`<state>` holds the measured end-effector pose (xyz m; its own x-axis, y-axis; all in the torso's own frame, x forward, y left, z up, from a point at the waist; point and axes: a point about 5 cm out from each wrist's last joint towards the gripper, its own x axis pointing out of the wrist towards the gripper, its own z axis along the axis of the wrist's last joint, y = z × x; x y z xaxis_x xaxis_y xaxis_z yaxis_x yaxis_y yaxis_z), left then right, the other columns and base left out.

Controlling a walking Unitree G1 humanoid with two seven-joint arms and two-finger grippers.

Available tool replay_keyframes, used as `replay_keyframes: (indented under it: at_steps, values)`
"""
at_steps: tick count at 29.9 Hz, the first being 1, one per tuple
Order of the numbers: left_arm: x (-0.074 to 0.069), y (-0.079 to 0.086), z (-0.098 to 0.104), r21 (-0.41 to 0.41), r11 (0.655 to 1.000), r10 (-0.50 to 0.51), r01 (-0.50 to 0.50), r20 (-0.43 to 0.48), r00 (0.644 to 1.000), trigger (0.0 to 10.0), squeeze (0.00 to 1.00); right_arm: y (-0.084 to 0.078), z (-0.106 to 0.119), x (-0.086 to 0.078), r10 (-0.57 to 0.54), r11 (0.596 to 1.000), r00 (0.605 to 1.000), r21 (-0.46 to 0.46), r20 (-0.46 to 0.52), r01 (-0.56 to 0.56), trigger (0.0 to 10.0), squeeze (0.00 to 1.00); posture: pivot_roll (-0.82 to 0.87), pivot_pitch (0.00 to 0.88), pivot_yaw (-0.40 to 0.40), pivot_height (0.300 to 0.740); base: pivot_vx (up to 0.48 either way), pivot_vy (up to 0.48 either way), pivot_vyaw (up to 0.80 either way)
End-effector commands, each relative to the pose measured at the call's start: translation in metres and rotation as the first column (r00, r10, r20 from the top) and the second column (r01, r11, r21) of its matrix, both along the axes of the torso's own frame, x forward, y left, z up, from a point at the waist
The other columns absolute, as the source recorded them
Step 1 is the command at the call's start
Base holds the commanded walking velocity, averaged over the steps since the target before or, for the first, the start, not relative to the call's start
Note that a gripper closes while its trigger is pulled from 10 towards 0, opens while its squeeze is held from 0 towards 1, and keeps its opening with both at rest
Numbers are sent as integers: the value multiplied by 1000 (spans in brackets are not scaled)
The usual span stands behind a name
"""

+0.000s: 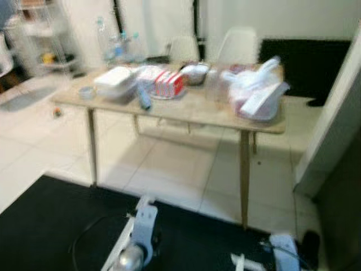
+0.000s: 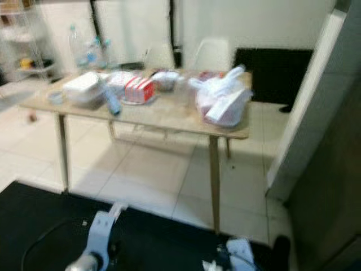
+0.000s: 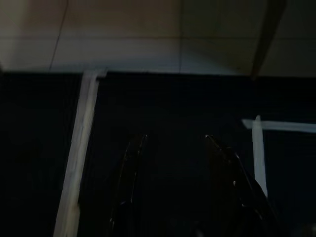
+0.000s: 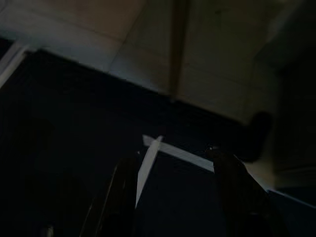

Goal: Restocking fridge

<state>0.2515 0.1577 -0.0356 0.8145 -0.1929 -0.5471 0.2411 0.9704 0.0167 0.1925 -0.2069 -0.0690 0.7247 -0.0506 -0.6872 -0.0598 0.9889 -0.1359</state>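
Groceries [image 1: 169, 83] on table [image 1: 186, 110], beyond both hands

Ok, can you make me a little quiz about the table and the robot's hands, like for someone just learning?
1. True or false: the white plastic bag sits at the table's right end.
2. What colour is the mat under the grippers: A black, B green, C yellow?
3. Fill in: the left gripper and right gripper hang low with fingers ____, holding nothing.

Key: 1 true. 2 A. 3 open.
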Motion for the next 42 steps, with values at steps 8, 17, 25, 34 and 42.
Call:
replay_keyframes:
  at_steps: [8, 17, 25, 34, 42]
  values:
    - [-4, 9, -3, 17, 1000, 16, -15, -26, 1000, 10000, 0, 12, -2, 0, 9, 999, 1000, 32, -4, -8, 10000, 0, -71, 5, 94, 726, 299, 0, -800]
    - [-4, 10, -3, 20, 1000, 7, -7, -27, 1000, 10000, 0, 14, -4, -2, 9, 1000, 1000, 30, -16, -9, 10000, 0, -66, 0, 101, 726, 290, 0, -47]
    - [-5, 12, -4, 25, 1000, 3, -3, -29, 1000, 10000, 0, 15, -5, -3, 9, 1000, 1000, 30, -24, -8, 10000, 0, -66, 0, 104, 726, 291, 0, -255]
    - [-5, 12, -4, 24, 1000, 5, -4, -31, 1000, 10000, 0, 12, -5, -4, -11, 1000, 999, 26, -31, 12, 10000, 0, -65, 0, 102, 726, 286, 0, -178]
    - [-9, 12, -7, 21, 1000, 0, 1, -43, 999, 10000, 0, 13, -7, -7, 2, 1000, 999, 22, -34, -1, 10000, 0, -64, 0, 99, 726, 99, 0, 0]
